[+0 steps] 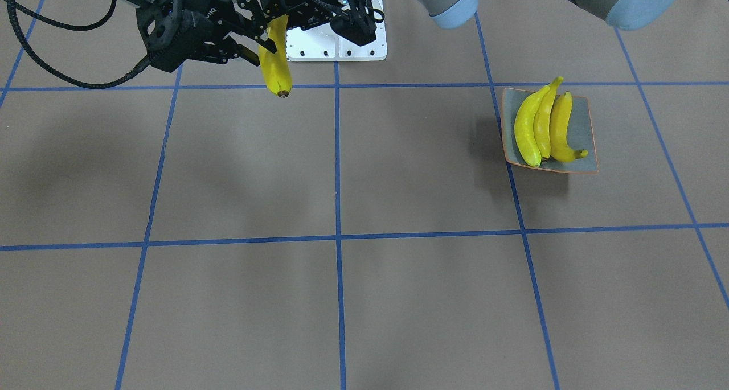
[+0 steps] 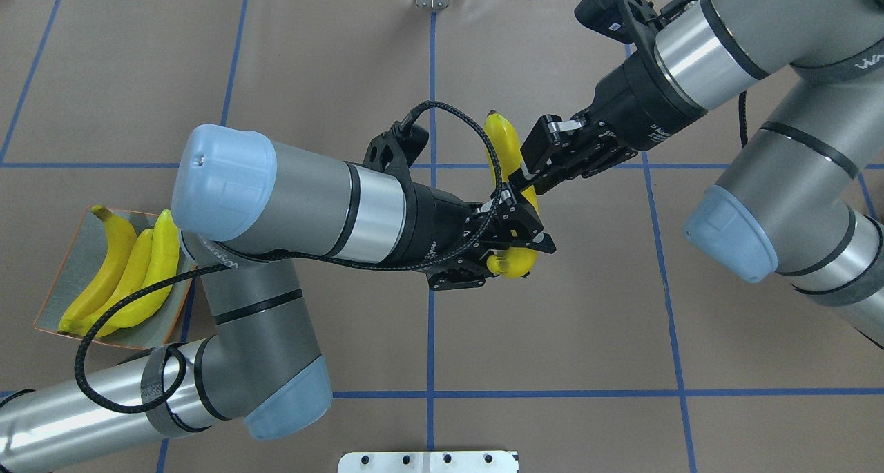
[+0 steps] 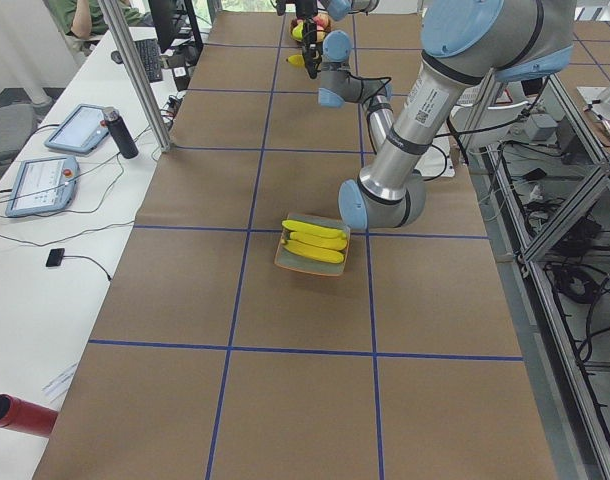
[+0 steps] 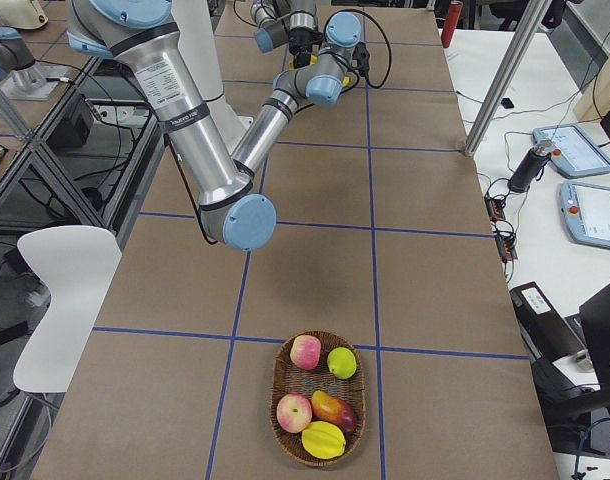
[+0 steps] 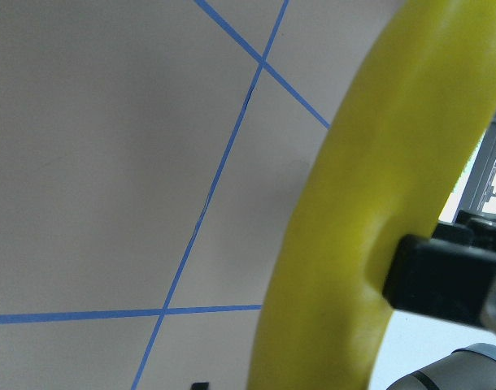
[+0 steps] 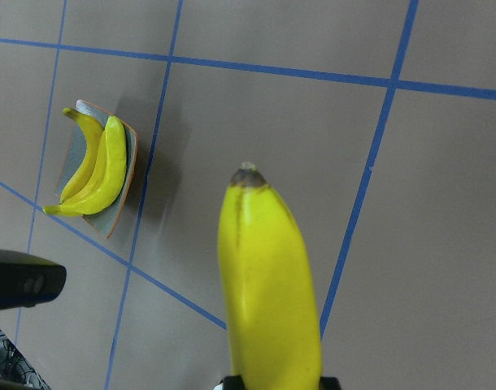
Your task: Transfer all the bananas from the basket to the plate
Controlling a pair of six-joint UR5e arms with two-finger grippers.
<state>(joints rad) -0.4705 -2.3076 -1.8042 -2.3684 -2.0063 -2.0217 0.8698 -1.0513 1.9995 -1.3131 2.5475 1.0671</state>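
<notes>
To the left end effector's left, well apart, a square grey-blue plate with a thin orange rim [image 2: 72, 273] sat on the brown bench [image 2: 331, 59]. It carried three bright yellow bananas [image 2: 131, 273] lying side by side, lengthwise parallel. The left end effector [image 2: 525, 224] was clamped on the near end of a fourth yellow banana [image 2: 503, 145], held above the bench. The banana's long axis ran away from the robot, dark tip [image 1: 282, 94] outermost. The right end effector [image 2: 530, 179] pinched its middle.
</notes>
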